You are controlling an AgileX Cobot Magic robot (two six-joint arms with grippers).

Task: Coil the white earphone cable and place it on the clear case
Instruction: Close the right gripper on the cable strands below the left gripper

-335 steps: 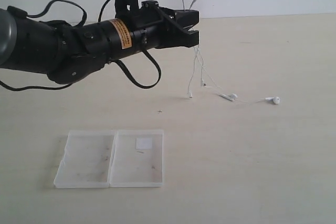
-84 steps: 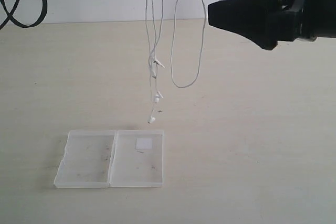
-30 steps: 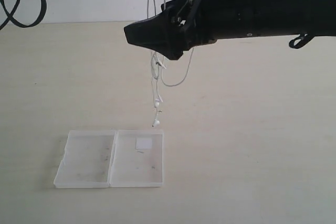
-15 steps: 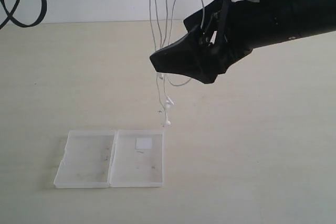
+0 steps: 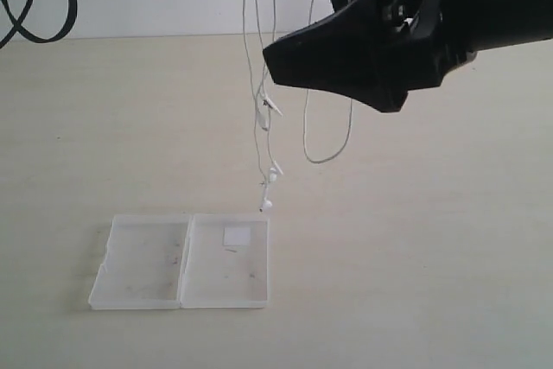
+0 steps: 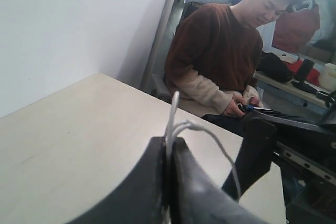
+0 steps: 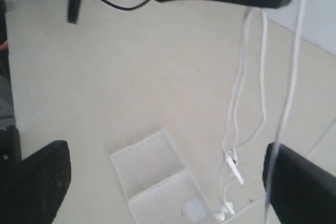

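The white earphone cable point(image 5: 263, 117) hangs in several thin strands from the left gripper point(image 6: 169, 148), whose jaws are pinched shut on it. In the exterior view that gripper is cut off above the top edge, so only the wrist view shows the grip. The earbuds point(image 5: 267, 203) dangle at the lowest end, well below the right gripper point(image 5: 270, 56), and whether the lowest one touches the table point(image 5: 432, 257) cannot be told. The right gripper is spread wide and holds nothing. One strand disappears behind it and comes out below as a slack loop point(image 5: 327, 160). The clear case point(image 5: 143, 270) lies open and flat on the table beneath, its far corner just beside the earbuds.
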